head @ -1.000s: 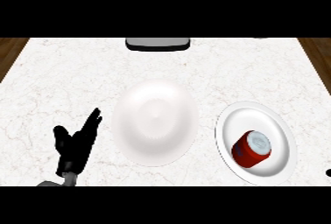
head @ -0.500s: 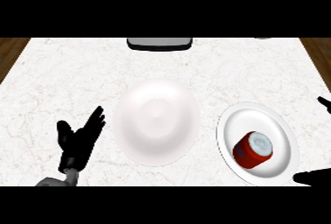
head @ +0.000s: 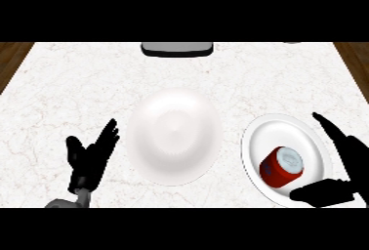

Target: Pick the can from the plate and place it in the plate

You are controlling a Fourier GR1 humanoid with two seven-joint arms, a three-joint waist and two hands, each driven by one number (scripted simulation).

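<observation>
Right hand (head: 351,148): at the lower right, spread wide; straight fingers run along the right rim of the right plate (head: 261,131), thumb over its near rim. It holds nothing.
Left hand (head: 89,158): at the lower left, open and resting, fingers up, just left of the middle plate (head: 175,134) and not touching it.
Can (head: 282,168): red with a pale end, tilted on the near half of the right plate, between the right hand's thumb and fingers, apart from both.
Right plate: white, near the counter's (head: 65,88) right edge, beside the middle plate with a narrow gap between.
Middle plate: white, larger, bare, at the counter's middle.
Counter: white marble, wood showing past its far corners.
Grey tray (head: 177,48): at the far edge, well apart from both plates.
</observation>
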